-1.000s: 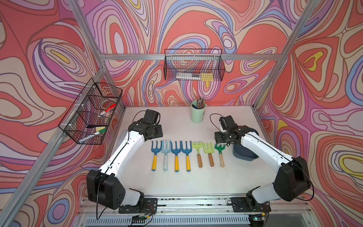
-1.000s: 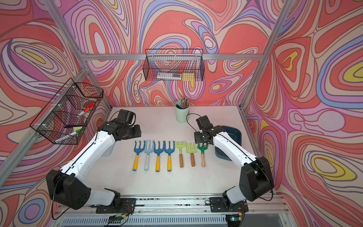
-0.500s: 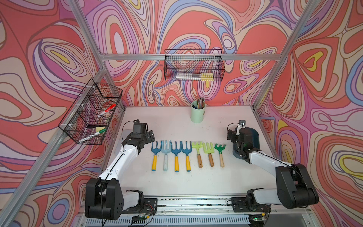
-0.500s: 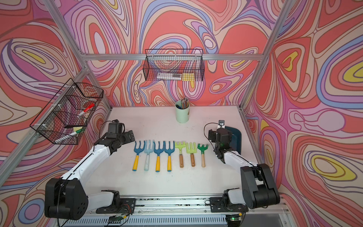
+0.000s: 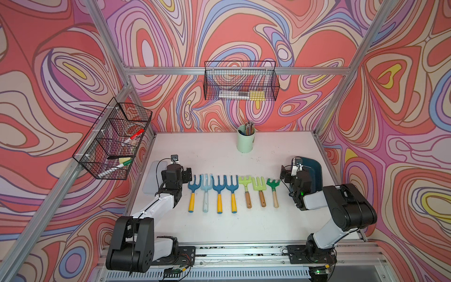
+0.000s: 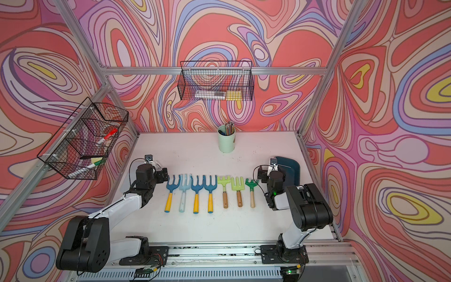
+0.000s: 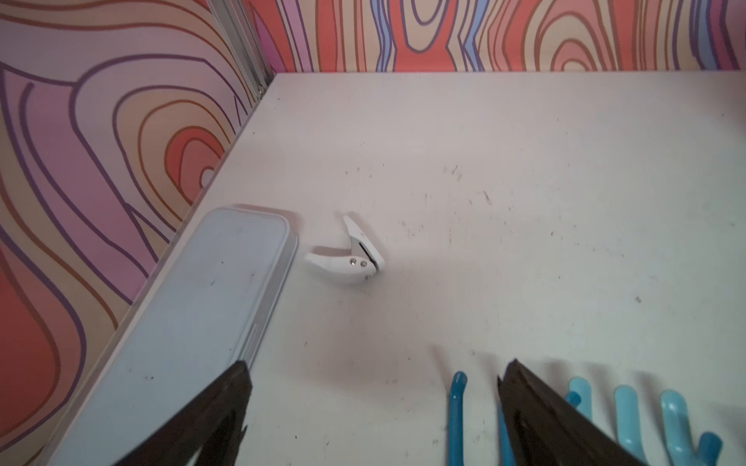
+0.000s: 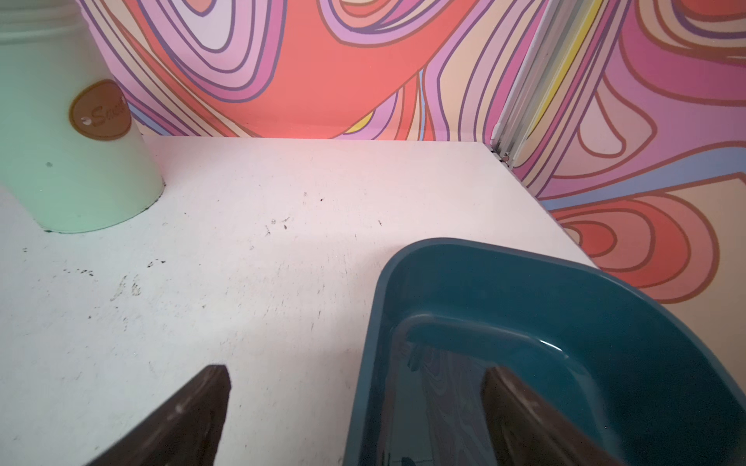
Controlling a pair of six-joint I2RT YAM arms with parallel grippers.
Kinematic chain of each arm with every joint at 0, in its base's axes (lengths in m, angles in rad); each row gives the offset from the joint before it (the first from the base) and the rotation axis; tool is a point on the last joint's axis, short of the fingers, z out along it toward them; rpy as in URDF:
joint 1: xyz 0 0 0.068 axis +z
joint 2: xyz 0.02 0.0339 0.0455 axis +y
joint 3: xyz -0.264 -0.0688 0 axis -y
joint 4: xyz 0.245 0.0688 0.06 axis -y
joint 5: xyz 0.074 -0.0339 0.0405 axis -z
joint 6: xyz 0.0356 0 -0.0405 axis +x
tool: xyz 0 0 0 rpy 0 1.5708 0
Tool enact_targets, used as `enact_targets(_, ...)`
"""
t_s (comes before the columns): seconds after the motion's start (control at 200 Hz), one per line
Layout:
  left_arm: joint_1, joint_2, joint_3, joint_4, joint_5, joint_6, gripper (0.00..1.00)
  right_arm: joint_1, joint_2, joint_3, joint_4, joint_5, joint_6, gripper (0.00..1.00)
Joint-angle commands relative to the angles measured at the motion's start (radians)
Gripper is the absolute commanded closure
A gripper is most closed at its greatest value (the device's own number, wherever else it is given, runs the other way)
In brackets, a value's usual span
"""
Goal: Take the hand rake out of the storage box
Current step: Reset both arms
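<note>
The dark green hand rake (image 5: 273,189) lies on the worktop (image 5: 214,156) just beside the storage box (image 5: 314,168), between it and six other tools. Right hand (image 8: 357,370) and left hand (image 7: 377,363) are spread and empty. I'd judge the removal done, with only parking the arms left.

top views: both looking down from high front, sharing the whole table (image 5: 280,151) | wrist views: hovering close, facing the back wall (image 7: 484,32)

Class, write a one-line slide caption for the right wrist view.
Open right gripper framing a wall of the teal storage box; mint cup stands farther back on the white table.
</note>
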Motion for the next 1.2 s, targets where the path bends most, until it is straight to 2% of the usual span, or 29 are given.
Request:
enact_targets(0.0,0.007,0.080,-0.053,0.245,0.047,0.087,0.01,-0.007,0.039,-0.025,0.191,-0.060,-0.028,0.02)
enact_targets(0.115,0.035,0.170,-0.056,0.353,0.097,0.044,0.01,-0.009,0.031,-0.012,0.144,-0.070,-0.023,0.02)
enact_targets(0.165,0.035,0.226,-0.107,0.512,0.115,0.058,0.01,-0.010,0.031,-0.010,0.139,-0.066,-0.021,0.02)
enact_targets(0.2,0.027,0.229,-0.129,0.552,0.124,0.064,0.01,-0.009,0.037,-0.011,0.148,-0.065,-0.024,0.02)
enact_targets(0.335,0.019,0.230,-0.126,0.545,0.064,0.051,0.01,-0.011,0.030,0.003,0.110,-0.067,-0.019,0.02)
enact_targets(0.506,0.019,0.228,-0.125,0.542,0.063,0.050,0.01,-0.011,0.032,0.010,0.103,-0.059,-0.013,0.02)
enact_targets(0.606,0.019,0.228,-0.123,0.535,0.066,0.053,0.01,-0.014,0.036,0.037,0.063,-0.011,0.005,0.02)
enact_targets(0.921,0.019,0.229,-0.123,0.539,0.066,0.052,0.01,-0.013,0.034,0.036,0.059,-0.010,0.006,0.02)
enact_targets(1.197,0.032,0.225,-0.116,0.517,0.142,0.066,0.01,-0.016,0.035,0.045,0.042,-0.007,0.011,0.02)
